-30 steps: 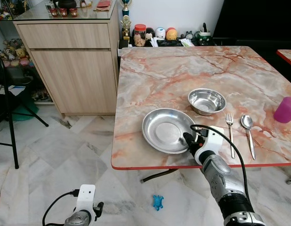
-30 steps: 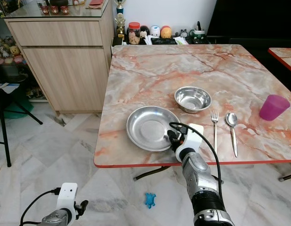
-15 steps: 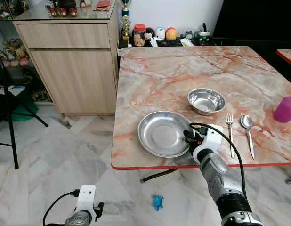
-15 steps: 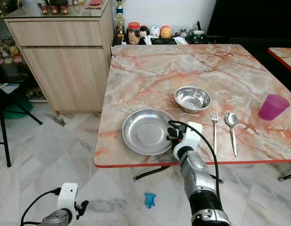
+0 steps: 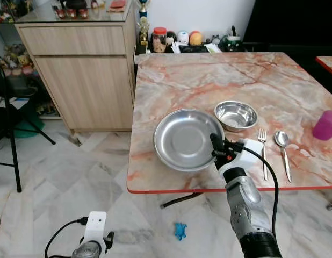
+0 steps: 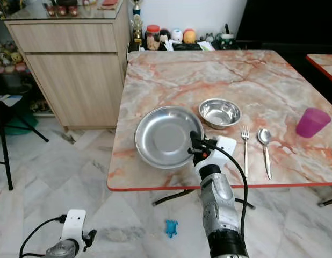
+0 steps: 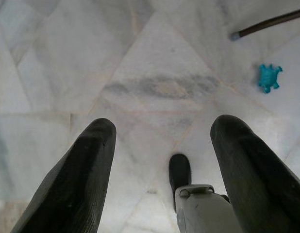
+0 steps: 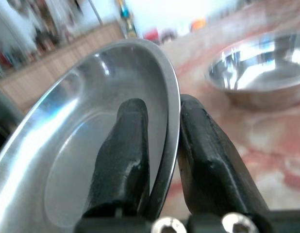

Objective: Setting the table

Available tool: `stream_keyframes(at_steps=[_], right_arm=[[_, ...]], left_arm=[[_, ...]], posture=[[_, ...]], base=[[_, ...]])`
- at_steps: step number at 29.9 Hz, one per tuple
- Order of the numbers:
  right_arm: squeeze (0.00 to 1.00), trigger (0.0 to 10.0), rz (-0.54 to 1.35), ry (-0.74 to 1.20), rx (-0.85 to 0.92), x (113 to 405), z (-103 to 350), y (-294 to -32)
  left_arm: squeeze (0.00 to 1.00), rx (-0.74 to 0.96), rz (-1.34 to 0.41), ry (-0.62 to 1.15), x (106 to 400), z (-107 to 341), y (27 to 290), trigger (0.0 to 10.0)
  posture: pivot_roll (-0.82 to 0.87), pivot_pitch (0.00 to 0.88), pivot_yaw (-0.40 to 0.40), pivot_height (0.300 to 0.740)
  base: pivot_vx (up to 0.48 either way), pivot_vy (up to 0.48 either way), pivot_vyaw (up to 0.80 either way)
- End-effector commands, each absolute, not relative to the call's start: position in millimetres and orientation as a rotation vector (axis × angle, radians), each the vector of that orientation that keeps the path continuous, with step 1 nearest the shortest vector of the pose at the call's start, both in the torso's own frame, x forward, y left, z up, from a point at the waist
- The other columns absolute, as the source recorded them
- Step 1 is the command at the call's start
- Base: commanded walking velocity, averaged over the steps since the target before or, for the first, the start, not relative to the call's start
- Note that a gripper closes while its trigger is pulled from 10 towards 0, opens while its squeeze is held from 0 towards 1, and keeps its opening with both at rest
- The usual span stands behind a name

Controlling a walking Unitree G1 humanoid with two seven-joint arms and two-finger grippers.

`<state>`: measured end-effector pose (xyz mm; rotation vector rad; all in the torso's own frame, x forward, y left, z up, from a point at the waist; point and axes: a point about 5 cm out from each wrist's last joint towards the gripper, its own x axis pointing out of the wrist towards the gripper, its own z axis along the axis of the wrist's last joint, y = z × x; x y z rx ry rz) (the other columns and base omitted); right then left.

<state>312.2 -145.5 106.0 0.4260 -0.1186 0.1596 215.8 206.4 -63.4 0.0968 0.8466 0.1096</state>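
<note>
My right pincer (image 5: 215,144) pinching rim of wide round steel plate (image 5: 185,138), one finger inside, one under; plate tipped up off pink marble table (image 5: 198,86), beside small steel bowl (image 5: 236,115). Plate looks light, stiff, slick; thin rim is only purchase, so slip is likely if tilted further. Left pincer (image 7: 162,165) spread, idle over floor.
</note>
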Motion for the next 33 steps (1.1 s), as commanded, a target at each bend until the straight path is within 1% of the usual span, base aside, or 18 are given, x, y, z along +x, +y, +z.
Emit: stream_keyframes(at_steps=[1,5,8,12,15,18,24,33], right_arm=[[0.0,10.0,0.161,-0.235,0.446,308.6,125.4,-150.8],[0.0,10.0,0.161,-0.27,0.464,304.6,131.1,-152.1],[0.0,10.0,0.164,-0.298,0.469,297.3,134.6,-151.9],[0.0,10.0,0.165,-0.301,0.472,295.0,134.4,-150.6],[0.0,10.0,0.181,-0.316,0.445,294.8,139.4,-144.3],[0.0,10.0,0.218,-0.344,0.455,295.9,148.0,-138.1],[0.0,10.0,0.225,-0.388,0.461,295.3,160.8,-137.6],[0.0,10.0,0.23,-0.387,0.452,295.3,163.4,-137.5]], left_arm=[[0.0,0.069,0.14,0.868,209.2,-66.3,212.7,10.0],[0.0,0.063,0.147,0.871,206.8,-67.0,215.5,10.0],[0.0,0.07,0.163,0.888,198.3,-70.3,221.4,10.0],[0.0,0.07,0.17,0.895,195.7,-71.5,222.5,10.0],[0.0,0.057,0.17,0.892,196.3,-71.5,220.7,10.0],[0.0,0.053,0.16,0.883,199.4,-70.4,217.8,10.0],[0.0,0.049,0.158,0.871,202.1,-69.2,215.6,10.0],[0.0,0.051,0.158,0.873,202.1,-69.5,214.7,10.0]], posture=[[0.01,0.0,-0.008,0.74],[0.0,0.0,-0.003,0.74],[0.0,0.0,-0.002,0.74],[0.0,0.0,-0.003,0.74],[0.0,0.0,-0.005,0.74],[-0.01,0.0,-0.007,0.74],[-0.01,0.0,-0.007,0.74],[-0.02,0.0,-0.002,0.74]], base=[[0.0,0.0,0.0],[0.0,0.0,0.0],[0.0,0.0,0.0],[0.0,-0.269,0.0],[0.0,-0.335,0.0],[0.0,-0.334,0.0],[0.0,-0.334,0.0],[0.0,-0.332,0.0]])
